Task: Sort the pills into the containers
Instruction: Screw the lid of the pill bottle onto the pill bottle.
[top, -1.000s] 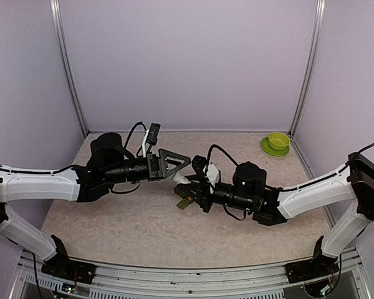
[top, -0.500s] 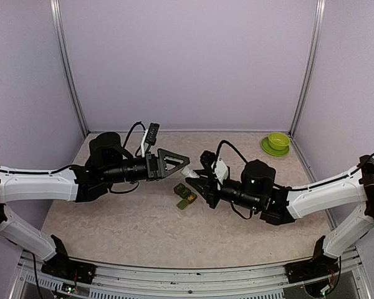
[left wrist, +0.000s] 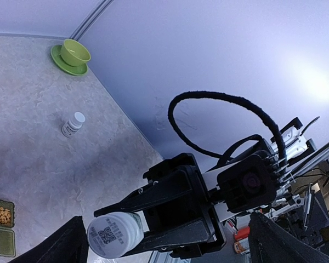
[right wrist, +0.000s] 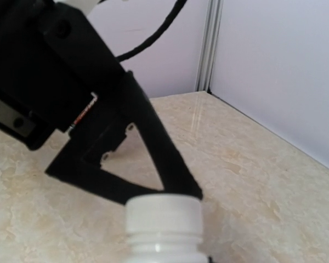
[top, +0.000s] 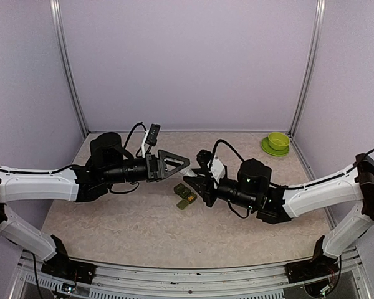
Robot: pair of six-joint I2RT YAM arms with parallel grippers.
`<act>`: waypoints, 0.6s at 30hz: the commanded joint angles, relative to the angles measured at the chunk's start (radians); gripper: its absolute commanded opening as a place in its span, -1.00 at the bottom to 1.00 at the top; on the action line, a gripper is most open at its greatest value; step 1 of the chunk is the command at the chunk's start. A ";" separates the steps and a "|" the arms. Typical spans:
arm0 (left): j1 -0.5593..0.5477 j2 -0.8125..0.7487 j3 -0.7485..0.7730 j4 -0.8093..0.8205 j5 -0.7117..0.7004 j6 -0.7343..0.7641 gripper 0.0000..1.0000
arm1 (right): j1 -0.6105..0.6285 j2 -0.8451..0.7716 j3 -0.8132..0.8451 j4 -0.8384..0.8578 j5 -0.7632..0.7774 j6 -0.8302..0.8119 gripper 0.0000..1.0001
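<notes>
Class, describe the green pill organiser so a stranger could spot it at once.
Find the beige table and look at its centre. There lies the pill organiser, a small dark green strip of joined square compartments. Unlike the round lime-green bowl in the far right corner, it is flat and segmented.

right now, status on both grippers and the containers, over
Right gripper shut on white pill bottle. Left gripper open, at its cap. Containers on table near both, one open, orange pills inside. Nothing blocking.
</notes>
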State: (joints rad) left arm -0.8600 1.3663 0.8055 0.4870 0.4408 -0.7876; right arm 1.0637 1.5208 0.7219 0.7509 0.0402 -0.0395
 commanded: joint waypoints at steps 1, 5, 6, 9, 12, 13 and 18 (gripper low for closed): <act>-0.004 0.006 -0.012 0.036 0.020 0.004 0.98 | -0.008 0.032 0.038 0.001 0.001 0.003 -1.00; -0.004 0.004 -0.015 0.051 0.028 0.002 0.98 | -0.007 0.057 0.048 -0.005 -0.004 0.005 -1.00; -0.004 0.004 -0.015 0.056 0.030 0.001 0.98 | -0.007 0.065 0.051 -0.008 -0.010 0.006 -1.00; -0.002 0.002 -0.020 0.074 0.032 -0.002 0.98 | -0.007 0.085 0.059 -0.009 -0.041 0.012 -1.00; -0.001 -0.003 -0.025 0.094 0.035 -0.006 0.98 | -0.007 0.100 0.061 0.000 -0.079 0.023 -1.00; 0.001 -0.005 -0.026 0.100 0.035 -0.007 0.98 | -0.005 0.105 0.063 0.001 -0.089 0.024 -1.00; 0.005 -0.008 -0.029 0.107 0.035 -0.014 0.98 | 0.012 0.137 0.084 -0.010 -0.106 0.017 -1.00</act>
State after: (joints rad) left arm -0.8478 1.3670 0.7727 0.5007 0.4255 -0.7891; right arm 1.0645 1.6150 0.7708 0.7673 -0.0395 -0.0284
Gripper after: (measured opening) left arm 0.988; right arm 0.198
